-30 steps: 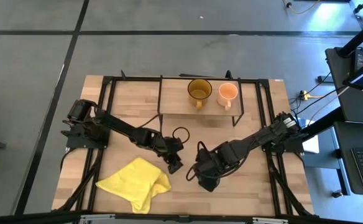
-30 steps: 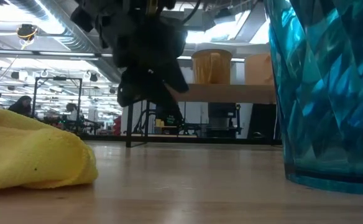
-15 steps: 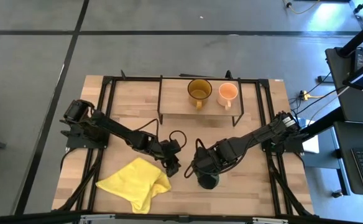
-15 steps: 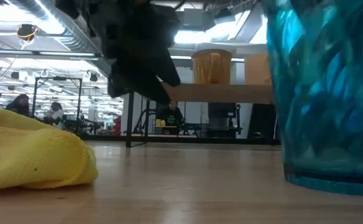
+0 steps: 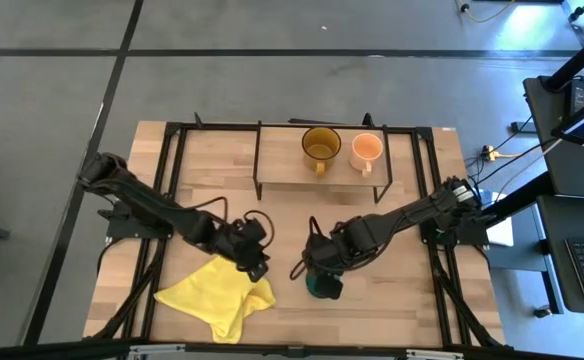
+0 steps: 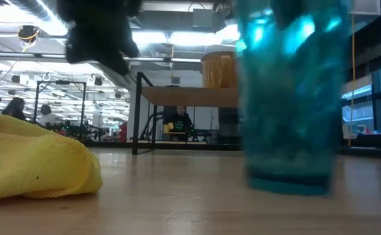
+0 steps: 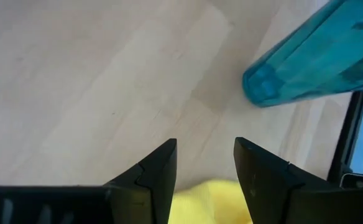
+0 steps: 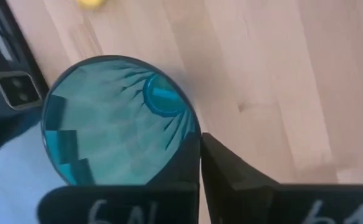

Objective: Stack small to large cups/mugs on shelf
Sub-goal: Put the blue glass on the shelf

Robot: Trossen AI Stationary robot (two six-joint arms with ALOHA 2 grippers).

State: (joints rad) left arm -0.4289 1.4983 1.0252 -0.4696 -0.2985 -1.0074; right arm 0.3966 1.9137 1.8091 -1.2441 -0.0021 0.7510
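The teal tumbler [image 5: 324, 288] stands upright near the table's front edge, right of centre, with my right gripper [image 5: 320, 268] shut on its rim. The tumbler also shows in the low view [image 6: 288, 98] and in the left wrist view [image 7: 306, 56]. The amber mug [image 5: 321, 146] and the pale-orange mug [image 5: 366, 150] stand side by side on the shelf [image 5: 282, 160] at the far side. My left gripper [image 7: 204, 146] hangs open over the far edge of the yellow cloth [image 5: 217, 295], touching nothing. My right gripper pinches the tumbler's wall at the rim [image 8: 191, 127], one finger inside the cup and one outside. The fingers come from above, slanting down. The tumbler stays upright; whether its base [image 6: 288, 184] rests on the table or hangs just above it, I cannot tell.
The black metal frame [image 5: 177, 160] runs along the table's left, right and far sides. The crumpled yellow cloth [image 6: 34, 160] lies at the front left. Bare wood [image 5: 302, 215] lies between the grippers and the shelf.
My right gripper has shut on the tumbler's rim and drawn back a little toward the table's far edge and left; the tumbler has moved with it, away from the near edge. My left gripper has pulled toward the table's left, over the cloth, still open.
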